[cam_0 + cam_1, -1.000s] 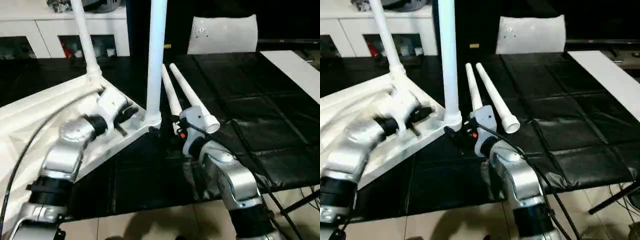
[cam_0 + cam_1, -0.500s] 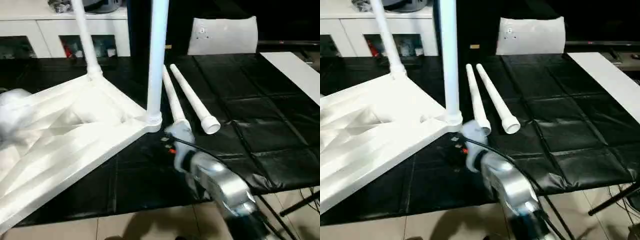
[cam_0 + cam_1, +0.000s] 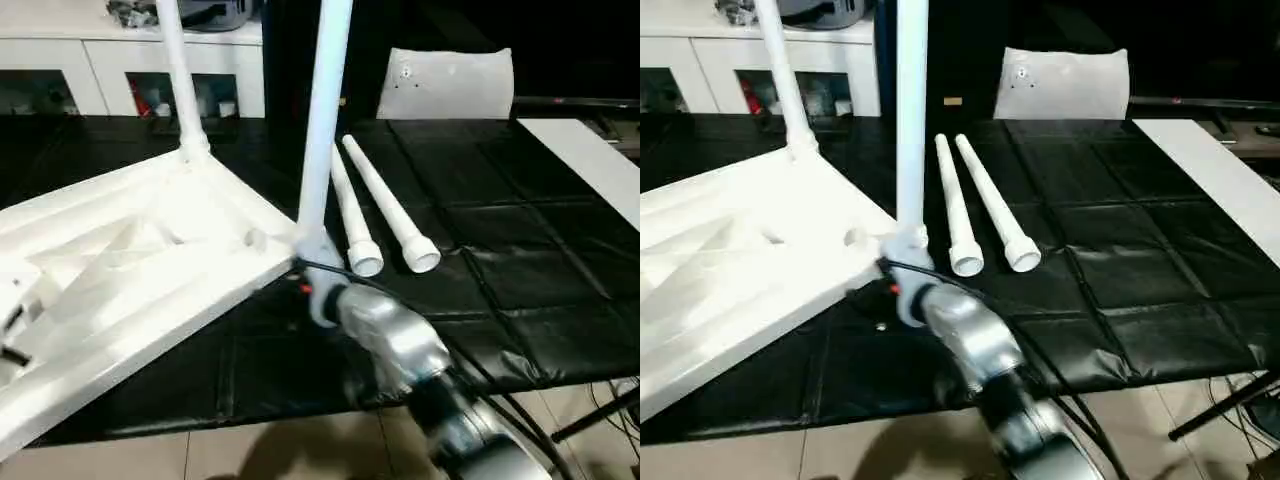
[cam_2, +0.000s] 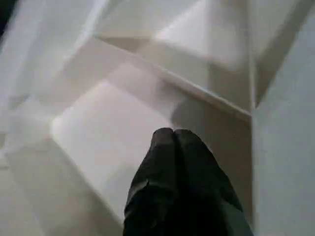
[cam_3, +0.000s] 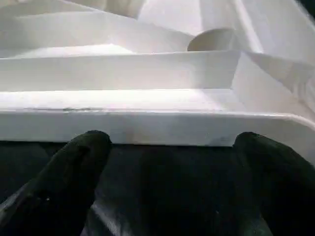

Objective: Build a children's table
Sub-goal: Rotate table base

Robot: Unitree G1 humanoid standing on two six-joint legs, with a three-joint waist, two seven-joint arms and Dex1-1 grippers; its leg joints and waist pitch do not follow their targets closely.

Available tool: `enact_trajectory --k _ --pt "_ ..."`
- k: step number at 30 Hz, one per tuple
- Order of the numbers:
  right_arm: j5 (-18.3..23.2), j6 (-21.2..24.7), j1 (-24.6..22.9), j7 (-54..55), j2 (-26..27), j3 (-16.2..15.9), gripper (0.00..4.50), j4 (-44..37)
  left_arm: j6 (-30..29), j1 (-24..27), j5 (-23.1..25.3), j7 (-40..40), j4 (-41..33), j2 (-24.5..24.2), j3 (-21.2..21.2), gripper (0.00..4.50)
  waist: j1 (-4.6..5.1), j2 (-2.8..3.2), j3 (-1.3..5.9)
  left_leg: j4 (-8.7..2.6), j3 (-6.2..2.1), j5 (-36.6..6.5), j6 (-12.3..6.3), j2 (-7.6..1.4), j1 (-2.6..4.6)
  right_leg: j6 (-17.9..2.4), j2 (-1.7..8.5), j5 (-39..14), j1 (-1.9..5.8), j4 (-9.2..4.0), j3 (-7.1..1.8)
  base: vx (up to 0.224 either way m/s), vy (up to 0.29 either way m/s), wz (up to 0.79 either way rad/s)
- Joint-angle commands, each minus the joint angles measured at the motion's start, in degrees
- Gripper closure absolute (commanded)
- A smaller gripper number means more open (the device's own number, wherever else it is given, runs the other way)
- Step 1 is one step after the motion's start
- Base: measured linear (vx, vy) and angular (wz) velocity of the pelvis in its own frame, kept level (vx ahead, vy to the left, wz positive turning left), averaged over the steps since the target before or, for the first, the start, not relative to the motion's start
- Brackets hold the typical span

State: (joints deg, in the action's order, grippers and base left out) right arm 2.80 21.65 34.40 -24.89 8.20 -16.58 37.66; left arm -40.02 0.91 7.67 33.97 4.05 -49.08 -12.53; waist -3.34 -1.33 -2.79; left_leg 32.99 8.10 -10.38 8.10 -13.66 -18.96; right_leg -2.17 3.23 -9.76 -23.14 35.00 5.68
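Black quilted mat (image 3: 520, 240) across the work surface, stitched in squares. At its far edge, propped upright, a white cushion-like bag (image 3: 445, 83). Behind on the left, a white cabinet (image 3: 90, 60) with dark openings, small clutter inside and on top. Along the right edge, a flat white board (image 3: 590, 160) running diagonally. Below the mat's near edge, beige tiled floor (image 3: 270, 455).

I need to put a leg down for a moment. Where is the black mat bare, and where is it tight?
Bare: the black mat between the two loose legs and the white panel. Tight: the table top covers the left side, and the right gripper sits open at its near corner.
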Motion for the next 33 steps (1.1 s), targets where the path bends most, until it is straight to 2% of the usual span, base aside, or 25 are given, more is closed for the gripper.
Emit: enact_trajectory --k 1,3,4,6,7,12,14,15,16,17,18,19,20,21,22,23,24,25,27,28,29,30,31,32,33 --pt "-0.7 -1.7 2.2 0.6 1.2 0.9 0.0 3.5 -2.2 1.0 -2.6 3.6 -2.6 -0.1 1.1 4.41 0.04 2.6 2.78 -4.2 0.27 -22.5 0.96 0.57 0.29 -8.9 3.87 -19.4 1.99 -4.8 -3.27 0.0 0.0 0.0" --pt "-0.7 -2.2 3.2 0.6 1.7 1.1 0.0 5.5 -3.5 1.9 -4.7 6.5 -5.3 -0.6 1.5 4.41 0.05 2.59 2.95 -4.19 0.4 -21.1 0.98 0.59 0.17 -9.8 3.63 -16.0 2.18 -4.3 -3.32 0.0 0.0 0.0" --pt "-0.3 -2.9 4.5 1.1 2.5 2.0 0.0 7.7 -4.9 3.1 -7.6 10.8 -9.0 -1.4 2.6 4.41 -0.09 2.6 2.94 -4.19 0.41 -20.7 0.96 0.62 0.03 -10.1 3.77 -15.3 2.31 -4.04 -3.31 0.0 0.0 0.0" --pt "0.2 -3.5 5.3 1.0 3.2 2.5 0.0 9.2 -6.6 4.2 -10.7 14.5 -12.5 -1.9 3.4 4.41 0.11 2.44 2.59 -4.27 0.45 -22.3 0.78 0.65 0.07 -9.9 3.7 -18.0 2.14 -4.38 -3.27 0.0 0.0 0.0" --pt "0.0 -4.0 5.6 1.1 3.2 2.4 0.0 9.7 -7.6 4.4 -11.9 15.4 -13.7 -1.8 3.5 4.41 0.04 2.72 2.54 -4.19 0.48 -23.1 0.9 0.66 0.3 -9.6 3.76 -19.5 2.01 -4.55 -3.27 0.0 0.0 0.0" --pt "0.3 -6.1 7.2 1.2 3.9 3.0 0.0 12.8 -9.7 6.1 -17.7 21.6 -20.1 -2.7 5.8 4.41 0.17 2.57 2.41 -4.2 0.42 -24.7 0.86 0.72 0.36 -8.3 3.73 -23.0 1.96 -4.94 -3.14 0.0 0.0 0.0" --pt "0.0 -7.5 7.9 0.7 4.2 3.0 0.0 14.3 -10.6 5.5 -18.9 21.7 -21.9 -1.7 6.1 4.41 0.25 2.54 2.48 -4.1 0.48 -24.7 0.85 0.76 0.42 -8.0 3.74 -23.7 1.93 -4.99 -3.13 0.0 0.0 0.0" --pt "0.2 -7.8 8.3 1.1 4.5 3.4 0.0 14.9 -10.6 3.3 -18.7 20.1 -21.7 0.3 6.4 4.41 0.34 2.34 2.46 -4.05 0.57 -24.0 0.76 0.85 0.33 -7.6 3.57 -24.0 2.0 -5.06 -3.06 0.0 0.0 0.0" --pt "0.3 -8.1 8.8 1.3 4.7 3.6 0.0 15.6 -10.6 1.2 -18.4 18.7 -20.8 1.9 6.5 4.41 0.24 2.66 2.49 -3.98 0.58 -23.7 0.86 0.88 0.48 -7.5 3.48 -24.0 1.86 -5.08 -3.06 0.0 0.0 0.0" --pt "0.0 -8.9 9.3 1.5 4.9 3.7 0.0 16.1 -8.9 -0.6 -16.7 17.1 -19.6 2.7 7.4 4.41 0.31 2.47 2.5 -3.95 0.69 -23.5 0.88 0.92 0.54 -7.3 3.38 -24.0 1.82 -5.21 -3.06 0.0 0.0 0.0" --pt "-0.3 -9.4 9.5 1.7 5.0 3.7 0.0 16.4 -7.7 -1.8 -15.4 16.1 -18.8 3.1 8.0 4.41 0.11 2.6 2.59 -3.88 0.7 -23.4 0.94 0.92 0.74 -7.2 3.39 -23.8 1.72 -5.22 -3.05 0.0 0.0 0.0" --pt "-0.5 -9.7 9.7 1.8 5.0 3.8 0.0 16.6 -6.8 -2.5 -14.6 15.4 -18.2 3.4 8.4 4.41 0.05 2.34 2.56 -4.03 0.56 -23.1 0.91 0.94 0.36 -7.1 3.44 -23.2 2.13 -5.04 -2.97 0.0 0.0 0.0" --pt "-0.3 -9.5 9.7 1.8 5.0 3.9 0.0 16.6 -6.2 -4.1 -14.3 14.3 -16.8 4.5 8.4 4.41 0.05 2.34 2.56 -4.03 0.56 -23.1 0.91 0.94 0.36 -7.1 3.44 -23.2 2.13 -5.04 -2.97 0.0 0.0 0.0" --pt "-1.0 -10.4 10.0 3.0 4.7 3.7 0.0 16.4 -0.9 -8.0 -10.7 11.1 -12.1 5.5 10.7 4.41 0.11 2.18 2.49 -4.02 0.6 -23.6 0.58 1.1 0.37 -6.0 3.2 -25.2 2.04 -5.51 -2.72 0.0 0.0 0.0" --pt "-1.3 -11.0 10.2 3.4 4.6 3.8 0.0 16.6 0.6 -9.0 -9.9 10.4 -11.1 5.5 11.6 4.41 -0.2 2.14 2.88 -3.66 0.81 -22.7 0.67 1.26 0.9 -5.5 3.48 -25.5 1.89 -5.62 -2.94 0.0 0.0 0.0" --pt "-1.2 -11.1 10.2 3.5 4.6 4.1 0.0 16.6 0.7 -9.8 -10.1 9.8 -10.3 6.0 11.6 4.41 -0.04 2.16 2.88 -4.06 0.47 -21.2 0.87 1.04 -0.08 -5.7 3.55 -23.9 2.61 -5.06 -2.9 0.0 0.0 0.0" --pt "-1.1 -11.5 10.2 4.5 4.1 4.6 0.0 16.0 2.2 -11.9 -9.5 8.2 -7.9 7.0 12.0 4.41 0.07 2.32 2.78 -4.14 0.4 -21.4 0.96 0.99 -0.23 -5.6 3.45 -24.2 2.63 -5.02 -2.73 0.0 0.0 0.0" --pt "-1.1 -11.5 10.2 4.5 4.1 4.6 0.0 16.0 2.2 -11.9 -9.5 8.2 -7.9 7.0 12.0 4.41 0.01 2.13 2.77 -3.83 0.57 -22.4 0.99 1.1 0.43 -4.9 3.48 -26.2 2.13 -5.57 -2.61 0.0 0.0 0.0" --pt "-1.2 -11.8 10.3 5.2 3.9 5.0 0.0 15.7 3.3 -13.3 -9.0 6.9 -6.3 7.8 12.2 4.41 0.2 1.93 2.92 -3.89 0.49 -20.9 1.0 1.16 -0.18 -5.3 3.54 -25.1 2.58 -5.18 -2.74 0.0 0.0 0.0" --pt "-1.2 -11.8 10.3 5.2 3.9 5.0 0.0 15.7 3.3 -13.3 -9.0 6.9 -6.3 7.8 12.2 4.41 0.12 2.06 3.09 -3.86 0.49 -20.3 1.12 0.95 -0.08 -5.8 3.64 -23.6 2.49 -4.97 -2.84 0.0 0.0 0.0" --pt "-1.0 -12.3 10.2 6.4 3.3 5.8 0.0 15.0 5.1 -15.3 -8.5 5.0 -3.6 9.5 12.2 4.41 0.32 1.95 3.14 -3.85 0.58 -19.3 1.11 1.03 -0.32 -6.3 3.48 -21.8 2.62 -4.73 -2.92 0.0 0.0 0.0" --pt "-0.4 -12.7 9.7 7.2 2.2 7.1 0.0 12.5 8.1 -17.9 -8.3 2.4 0.5 12.3 11.8 4.41 0.25 2.04 3.31 -3.72 0.7 -18.2 1.17 1.12 -0.27 -6.6 3.41 -20.5 2.6 -4.66 -2.98 0.0 0.0 0.0" --pt "0.3 -13.5 8.1 8.6 -0.4 9.0 0.0 6.1 13.6 -20.9 -7.5 0.5 6.1 15.0 13.0 4.41 -0.24 2.25 3.58 -3.47 0.95 -16.3 1.06 1.18 0.11 -7.1 3.24 -16.1 2.43 -4.58 -3.2 0.0 0.0 0.0" --pt "0.3 -13.5 8.0 8.6 -0.5 9.1 0.0 5.8 13.9 -21.0 -7.5 0.4 6.3 15.0 13.1 4.41 -0.33 2.15 3.6 -3.56 0.94 -15.7 1.07 1.09 -0.05 -7.3 3.19 -14.5 2.53 -4.3 -3.24 0.0 0.0 0.0" --pt "0.3 -13.2 6.9 8.7 -1.7 9.3 0.0 2.6 15.3 -21.6 -7.7 -0.9 7.2 16.0 12.6 4.41 -0.39 2.95 3.85 -3.71 0.66 -14.0 1.48 0.94 -0.46 -7.6 3.27 -10.8 3.06 -3.43 -3.24 0.0 0.0 0.0"
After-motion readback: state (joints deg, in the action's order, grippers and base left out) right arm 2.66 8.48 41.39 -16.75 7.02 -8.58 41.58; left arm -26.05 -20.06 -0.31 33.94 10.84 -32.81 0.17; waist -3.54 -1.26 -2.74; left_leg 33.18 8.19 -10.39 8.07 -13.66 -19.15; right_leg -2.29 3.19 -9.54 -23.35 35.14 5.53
